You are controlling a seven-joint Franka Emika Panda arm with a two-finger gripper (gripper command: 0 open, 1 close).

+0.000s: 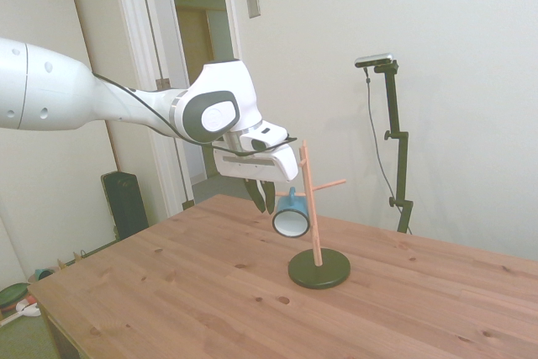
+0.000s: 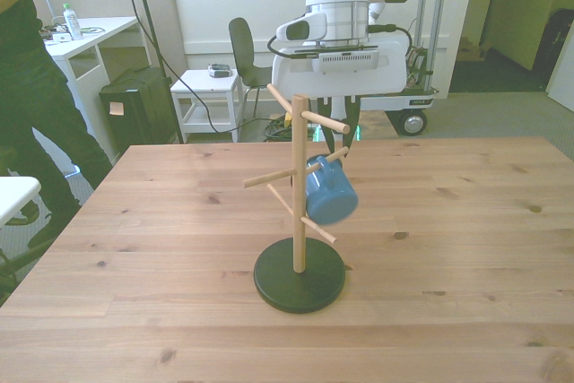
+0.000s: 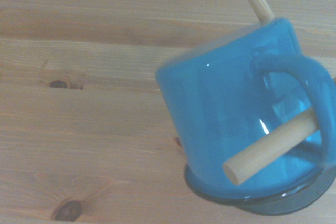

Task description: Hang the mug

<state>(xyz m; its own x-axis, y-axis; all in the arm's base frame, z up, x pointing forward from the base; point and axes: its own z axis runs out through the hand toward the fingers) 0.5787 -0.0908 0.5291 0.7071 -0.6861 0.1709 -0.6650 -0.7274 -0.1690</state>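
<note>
From where I sit, my gripper (image 1: 262, 197) hangs just above and behind the mug (image 1: 291, 214), dark fingers (image 1: 253, 194) pointing down. In the side view the two fingers stand close together with only a thin gap and nothing between them, and their tips sit clear of the mug, so I read the gripper as let go of the mug; how wide it stands I cannot make out for certain, since the peg stand (image 2: 299, 221) hides much of it in the front view.

The mug is off the table (image 2: 466, 221) and on the stand. The wrist view settles why it stays there: a wooden peg (image 3: 273, 148) runs through the loop handle (image 3: 310, 87), so the mug's weight is carried by the handle on that peg. It hangs tilted, white mouth turned down and toward the side camera, body on the front view's right of the post, about halfway up. That tilt is what I'd expect of a mug dangling freely from its handle rather than one being held.

The stand's dark round base (image 2: 300, 279) sits flat near the middle of the table, post upright, other pegs bare.

At the front view's far left a person (image 2: 31, 96) in dark clothes stands beside the table, well apart from the stand.

My judgement: the hang itself looks done, and what remains is lifting the arm away without brushing the upper pegs, which lie near the fingers.
</note>
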